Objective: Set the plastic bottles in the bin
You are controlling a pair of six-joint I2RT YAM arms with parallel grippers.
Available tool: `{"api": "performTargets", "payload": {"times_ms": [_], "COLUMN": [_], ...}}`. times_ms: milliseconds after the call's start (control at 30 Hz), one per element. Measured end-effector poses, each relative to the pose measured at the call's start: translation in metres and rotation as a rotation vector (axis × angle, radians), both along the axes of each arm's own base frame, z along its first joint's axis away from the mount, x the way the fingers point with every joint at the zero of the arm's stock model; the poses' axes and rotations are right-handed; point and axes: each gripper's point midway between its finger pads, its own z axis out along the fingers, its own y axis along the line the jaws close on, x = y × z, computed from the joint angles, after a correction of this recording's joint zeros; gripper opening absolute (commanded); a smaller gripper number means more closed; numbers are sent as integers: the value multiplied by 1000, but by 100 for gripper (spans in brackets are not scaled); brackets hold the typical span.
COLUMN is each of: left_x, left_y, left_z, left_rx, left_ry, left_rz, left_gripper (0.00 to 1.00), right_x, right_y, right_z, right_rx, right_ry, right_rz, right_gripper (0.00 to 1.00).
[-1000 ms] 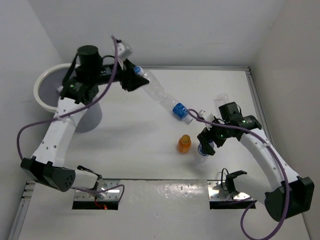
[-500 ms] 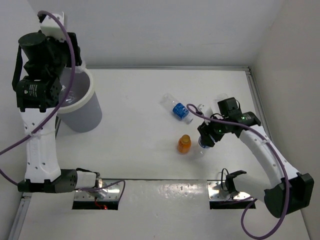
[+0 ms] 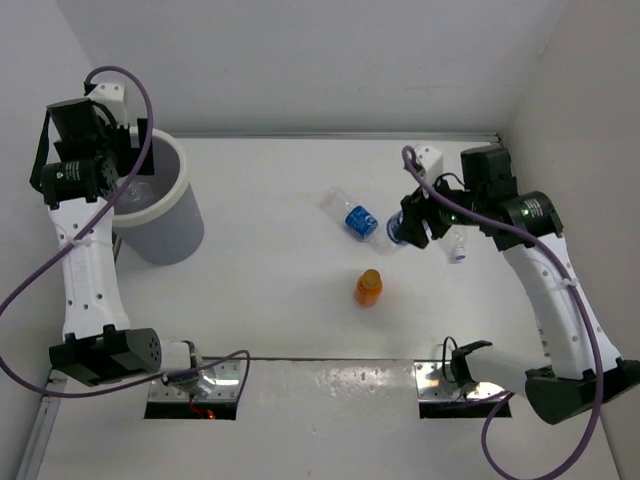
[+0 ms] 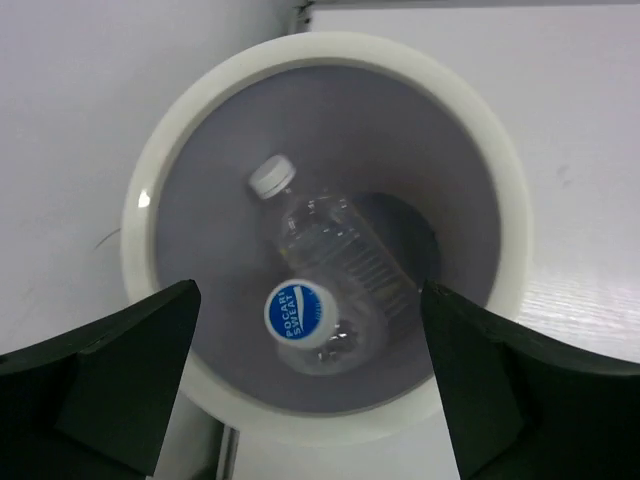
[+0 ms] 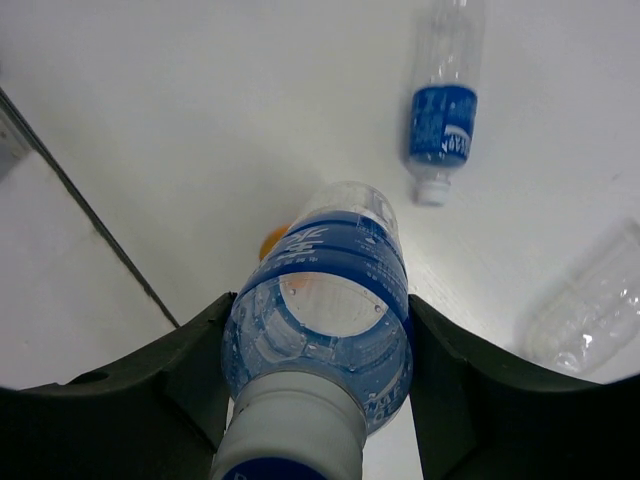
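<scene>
Left gripper (image 4: 310, 340) hangs wide open and empty directly above the bin (image 4: 330, 50), where a clear bottle (image 4: 325, 245) lies inside; right gripper (image 5: 318, 350) clamps a blue-labelled bottle (image 5: 335, 270) clear of the counter (image 3: 270, 300), apparently for carrying, while the orange bottle (image 3: 368, 288) waits below.

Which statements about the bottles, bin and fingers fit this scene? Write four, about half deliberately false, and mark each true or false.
1. A clear bottle is inside the bin. True.
2. The left fingers grip a bottle. False: they stand open above the bin, holding nothing.
3. The right fingers hold a blue-labelled bottle. True.
4. The orange bottle is in the bin. False: it stands on the table.
</scene>
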Motion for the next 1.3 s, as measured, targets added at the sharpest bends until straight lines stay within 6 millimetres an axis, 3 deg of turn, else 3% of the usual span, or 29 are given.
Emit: {"api": "performTargets", "payload": {"times_ms": [67,167,300,400,500,700,833,933,1000,1167,1300], "left_x": [2,7,-6,-33,-66,-99,-123,-133,-129,-111,-85], "left_y": [-7,-34,-105,-172,-242,-308,-353,-375,-379,-383,-380], "left_z": [0,22,79,101,97,76,62,50,47,41,33], "left_rx": [-29,-54,-114,-173,-269,-382,-402,-405,-376,-288,-231], "left_ry": [-15,-109,-289,-366,-351,-255,-196,-151,-155,-171,-175], "left_rz": [-67,-231,-610,-936,-1243,-1499,-1627,-1681,-1665,-1560,-1442], "left_gripper": [100,100,100,100,100,100,100,100,100,100,100], "right_x": [8,17,31,39,46,56,53,47,50,58,46], "right_y": [8,20,42,59,78,105,130,141,140,139,145], "right_z": [22,48,76,86,92,106,121,132,132,126,126], "right_rx": [54,141,286,392,512,653,701,717,719,714,729], "right_ry": [-21,-11,47,124,240,377,421,418,417,405,452], "right_rz": [-9,-22,-30,-31,-32,-16,41,80,64,21,58], "right_gripper": [0,0,0,0,0,0,0,0,0,0,0]}}
